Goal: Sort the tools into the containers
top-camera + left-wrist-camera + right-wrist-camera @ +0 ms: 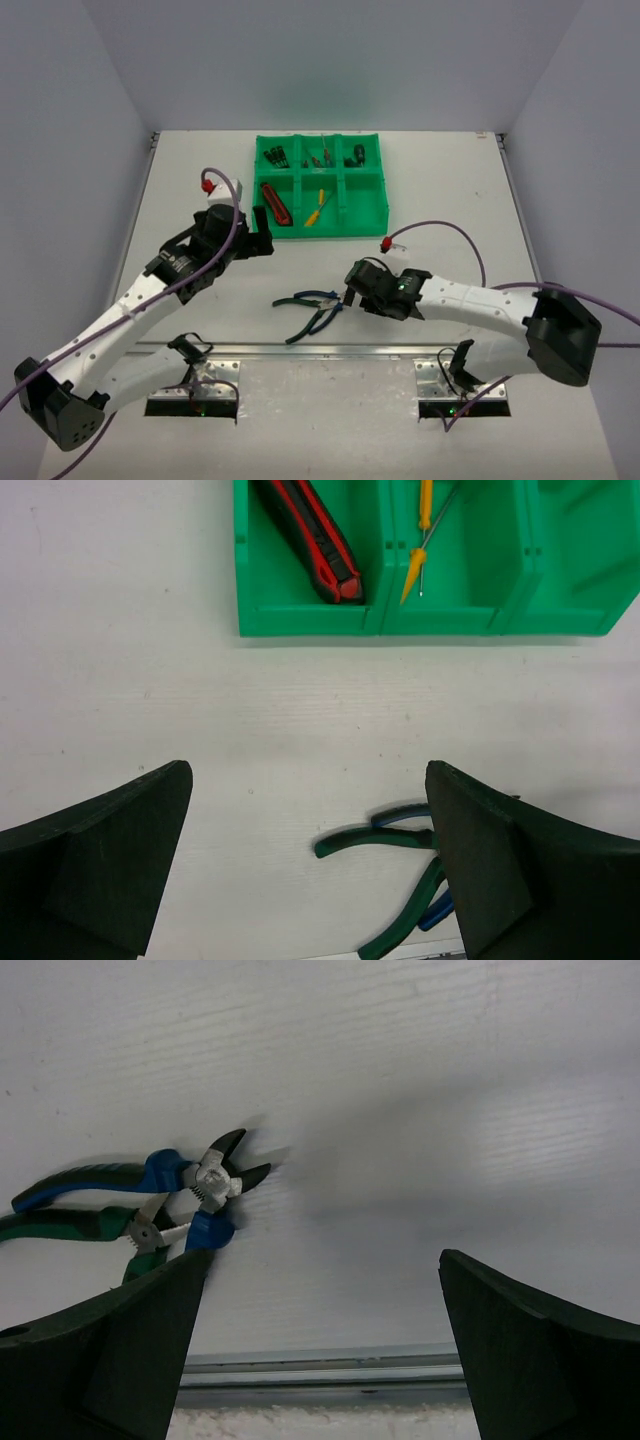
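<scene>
Two pliers (205, 1182) on table (450, 200), right jaws open beside; left jaws open near tray (330, 228) front edge.

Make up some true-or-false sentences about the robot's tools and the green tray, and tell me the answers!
1. The red-and-black utility knife lies inside the bright green plastic tray. True.
2. The blue-handled pliers and the green-handled pliers are in the tray. False: they lie on the white table, in front of the tray.
3. The left gripper and the right gripper are both open and hold nothing. True.
4. The yellow-handled screwdriver lies on the table. False: it is in the tray's near middle compartment.
</scene>
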You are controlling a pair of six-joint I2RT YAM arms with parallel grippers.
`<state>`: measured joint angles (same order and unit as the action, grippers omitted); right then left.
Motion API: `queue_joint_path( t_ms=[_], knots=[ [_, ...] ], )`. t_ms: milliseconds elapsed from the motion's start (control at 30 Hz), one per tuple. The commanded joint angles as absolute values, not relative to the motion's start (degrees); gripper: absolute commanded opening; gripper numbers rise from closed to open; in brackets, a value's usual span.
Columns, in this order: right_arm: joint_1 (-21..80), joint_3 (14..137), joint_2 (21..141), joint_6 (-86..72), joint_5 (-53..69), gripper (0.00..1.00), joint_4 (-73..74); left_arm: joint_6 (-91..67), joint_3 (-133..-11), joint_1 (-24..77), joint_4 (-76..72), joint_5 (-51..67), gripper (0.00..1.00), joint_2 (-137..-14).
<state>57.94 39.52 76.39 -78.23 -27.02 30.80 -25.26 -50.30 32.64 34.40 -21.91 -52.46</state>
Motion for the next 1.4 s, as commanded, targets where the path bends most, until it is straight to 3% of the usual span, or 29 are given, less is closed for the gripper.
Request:
queue_joint_path(
  t_ms=[0, 533, 900, 1067, 1367],
  knots=[
    [61.32, 45.99, 83.59, -94.22, -31.81, 0.97, 33.65, -24.98, -48.19, 33.01, 34.05, -19.85, 1.0, -48.95],
    [70.45, 56.52, 96.57, -104.87, -33.52, 0.64, 41.25, -23.94, -47.84, 33.22, 33.14, -17.04, 1.0, -46.45],
    [70.49, 55.64, 99.66, -107.84, -32.78, 0.47, 40.61, -23.03, -47.63, 33.13, 32.26, -14.25, 1.0, -46.4],
    [69.07, 55.0, 101.59, -107.34, -32.18, 0.44, 39.47, -22.85, -47.6, 33.22, 32.26, -13.97, 1.0, -46.89],
    [66.76, 51.76, 100.18, -105.29, -32.41, 0.24, 36.06, -22.94, -47.55, 33.22, 32.34, -14.49, 1.0, -47.0]
  ],
)
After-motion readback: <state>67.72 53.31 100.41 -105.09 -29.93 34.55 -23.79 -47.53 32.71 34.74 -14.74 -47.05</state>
